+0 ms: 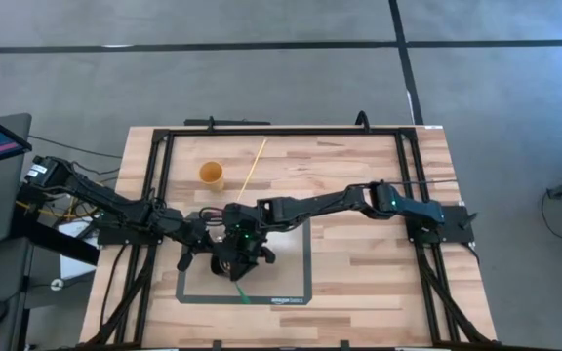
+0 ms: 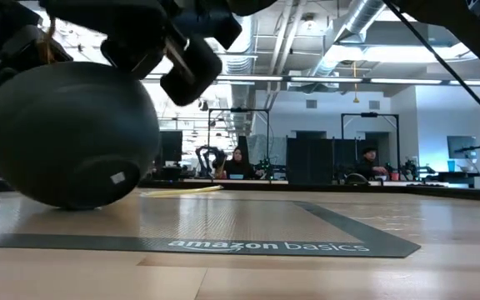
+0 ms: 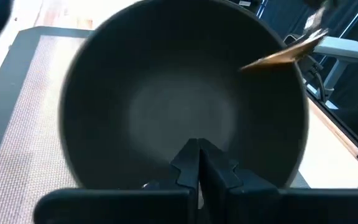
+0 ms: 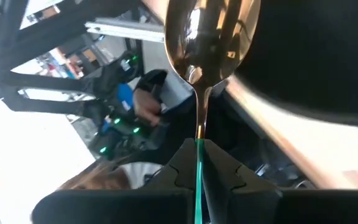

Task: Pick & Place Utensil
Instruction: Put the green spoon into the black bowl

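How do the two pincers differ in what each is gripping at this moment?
The left pincer is shut on the rim of the dark bowl, holding it tilted above the mat. The right pincer is shut on the thin green handle of a gold spoon, its head beside the bowl. Both are closed, meeting over the mat.

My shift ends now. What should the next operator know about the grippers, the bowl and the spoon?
Left gripper: shut on the dark bowl rim, tilting it over the mat.
Right gripper: shut on the spoon, a copper bowl on a green handle, held at the bowl's rim.
Yellow cup and a thin yellow stick lie untouched at the far side.
Done: spoon picked. Left: place it, release.
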